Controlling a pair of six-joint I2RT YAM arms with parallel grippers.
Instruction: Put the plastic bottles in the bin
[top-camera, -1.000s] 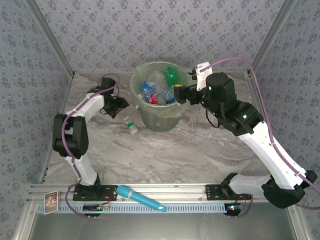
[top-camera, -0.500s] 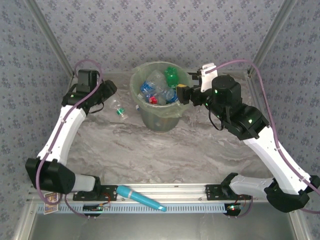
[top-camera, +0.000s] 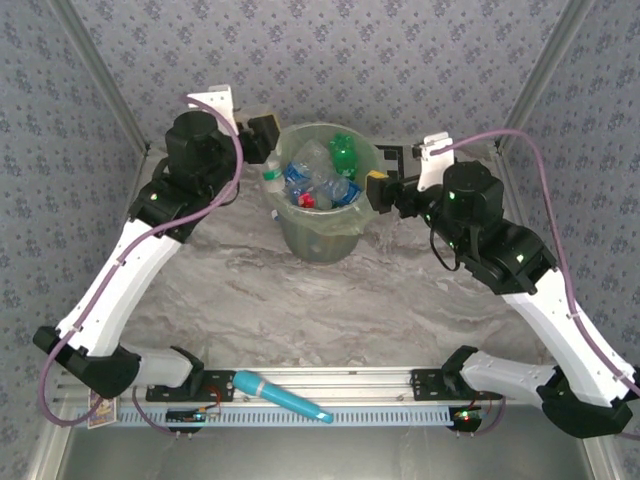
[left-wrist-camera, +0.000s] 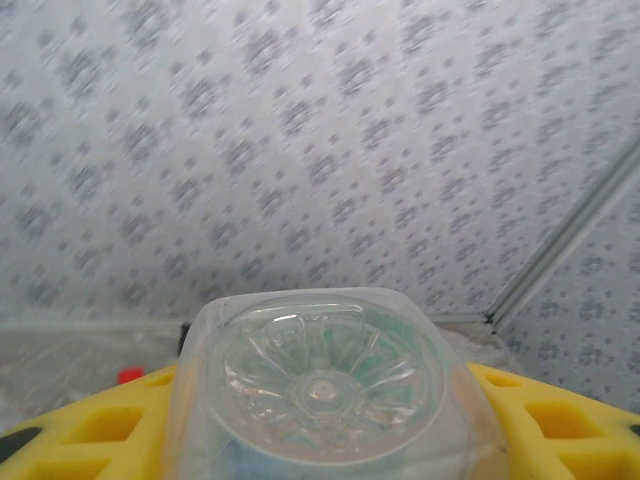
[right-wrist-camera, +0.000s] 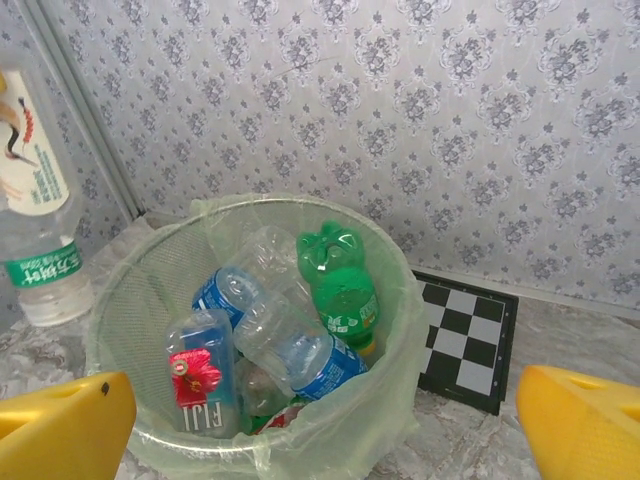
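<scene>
My left gripper (top-camera: 268, 160) is shut on a clear plastic bottle (top-camera: 270, 181) and holds it up at the left rim of the bin (top-camera: 322, 240). In the left wrist view the bottle's ribbed base (left-wrist-camera: 322, 385) sits between my yellow fingers (left-wrist-camera: 90, 425). The right wrist view has this bottle (right-wrist-camera: 35, 200) at the far left, with a white and green label. The pale-green bin (right-wrist-camera: 330, 440) holds several bottles, among them a green one (right-wrist-camera: 340, 285) and a blue-labelled one (right-wrist-camera: 300, 355). My right gripper (top-camera: 384, 186) stands open beside the bin's right rim, nothing between its fingers (right-wrist-camera: 60, 430).
A teal stick (top-camera: 282, 394) lies on the front rail, and a small card (top-camera: 102, 405) sits at the rail's left end. A black-and-white checkerboard (right-wrist-camera: 465, 340) lies behind the bin on the right. Patterned walls close in the back and both sides.
My left arm has lifted the clear bottle off the table left of the bin and carried it up to the bin's left rim. The right gripper has drawn back a little to the right.
</scene>
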